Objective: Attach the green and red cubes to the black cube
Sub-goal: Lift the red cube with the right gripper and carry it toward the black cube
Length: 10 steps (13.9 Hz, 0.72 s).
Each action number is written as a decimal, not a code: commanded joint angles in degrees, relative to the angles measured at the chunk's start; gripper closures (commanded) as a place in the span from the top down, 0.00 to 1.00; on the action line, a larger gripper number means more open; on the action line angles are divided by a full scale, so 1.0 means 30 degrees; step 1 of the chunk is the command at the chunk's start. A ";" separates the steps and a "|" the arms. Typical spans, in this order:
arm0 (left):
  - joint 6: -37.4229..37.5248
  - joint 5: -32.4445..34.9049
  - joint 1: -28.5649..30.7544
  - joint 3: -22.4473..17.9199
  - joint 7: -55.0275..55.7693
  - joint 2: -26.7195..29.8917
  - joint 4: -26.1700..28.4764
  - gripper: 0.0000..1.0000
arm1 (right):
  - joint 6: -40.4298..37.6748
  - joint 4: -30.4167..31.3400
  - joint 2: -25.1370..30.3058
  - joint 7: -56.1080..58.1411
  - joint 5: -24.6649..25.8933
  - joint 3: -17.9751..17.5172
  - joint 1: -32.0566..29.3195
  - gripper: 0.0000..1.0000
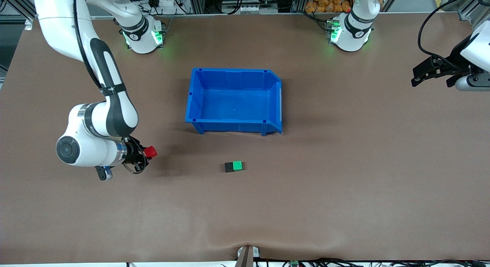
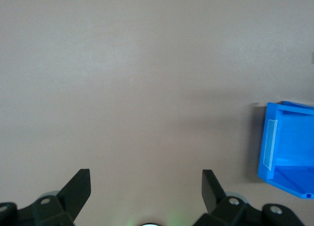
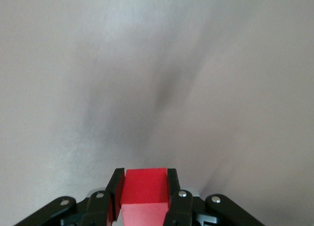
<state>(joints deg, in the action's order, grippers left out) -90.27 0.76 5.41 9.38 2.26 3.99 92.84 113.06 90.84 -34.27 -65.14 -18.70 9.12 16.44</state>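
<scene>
The black cube (image 1: 229, 167) and the green cube (image 1: 237, 166) lie joined side by side on the brown table, nearer to the front camera than the blue bin (image 1: 199, 102). The green one is on the side toward the left arm's end. My right gripper (image 1: 147, 153) is shut on the red cube (image 1: 151, 152) and holds it above the table toward the right arm's end; the right wrist view shows the red cube (image 3: 144, 189) between its fingers. My left gripper (image 1: 417, 76) is open and empty, waiting high at the left arm's end; its fingers (image 2: 78, 189) show spread wide.
The blue bin is empty and stands mid-table; its open end shows in the left wrist view (image 2: 289, 147). A small fixture (image 1: 248, 254) sits at the table edge nearest the front camera. Both arm bases stand along the edge farthest from that camera.
</scene>
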 commanded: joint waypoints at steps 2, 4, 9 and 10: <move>0.0325 0.0304 0.0102 0.0095 -0.0109 -0.0215 -0.0566 1.00 | -0.0070 -0.1069 -0.0940 -0.0699 -0.1939 0.0123 0.0438 0.00; 0.0325 0.0304 0.0044 0.0095 -0.0138 -0.0215 -0.0566 1.00 | -0.0012 -0.1158 -0.1057 -0.1368 -0.1971 0.0123 0.0789 0.00; 0.0325 0.0304 -0.0044 0.0241 0.0038 -0.0215 -0.0566 1.00 | 0.0076 -0.1773 -0.1379 -0.2748 -0.1971 0.0123 0.1288 0.00; 0.0325 0.0304 -0.0073 0.0270 0.0067 -0.0215 -0.0595 1.00 | 0.0279 -0.1774 -0.1438 -0.2953 -0.1971 0.0123 0.1346 0.00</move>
<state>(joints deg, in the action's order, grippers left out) -90.26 0.76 5.36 9.74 2.26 3.91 92.65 113.72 87.66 -36.90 -72.25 -23.58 9.06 19.87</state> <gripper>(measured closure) 0.000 0.604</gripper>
